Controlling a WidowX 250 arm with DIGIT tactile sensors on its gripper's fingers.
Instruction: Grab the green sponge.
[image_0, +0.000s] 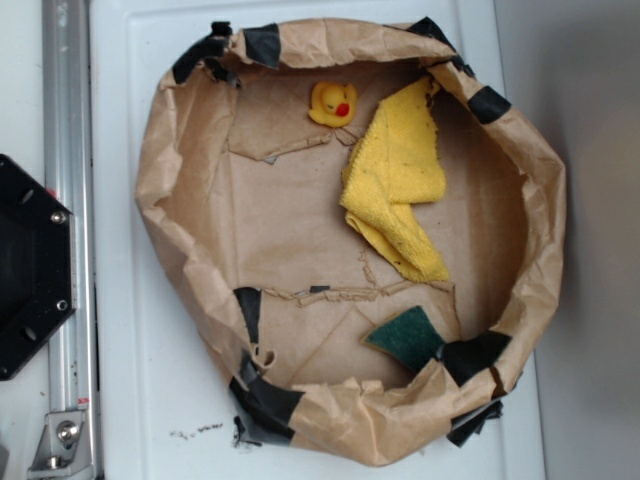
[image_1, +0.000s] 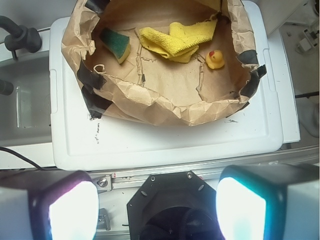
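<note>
So here's my view: my gripper (image_1: 157, 200) is wide apart, both fingers (image_1: 70, 212) filling the bottom corners of the wrist view, blurry and glowing, nothing between them. I'm hanging well back from the action, above my own black base (image_1: 165, 210) and the metal rail.

The green sponge (image_0: 405, 335) lies flat on the floor of a crumpled brown paper nest (image_0: 160, 150) that's patched with black tape (image_0: 265, 45) around its rim. In the exterior view it's tucked into the lower right part of the nest, right up against the paper wall and touching a black tape patch beside it. From the wrist view it shows a yellowish underside along one edge.

A folded yellow cloth (image_0: 395, 180) takes up the upper right of the nest, close to the sponge but not touching it. A little yellow rubber duck (image_0: 332, 103) sits near the top rim, just beside the cloth. The whole nest rests on a white worktop (image_0: 150, 400).
</note>
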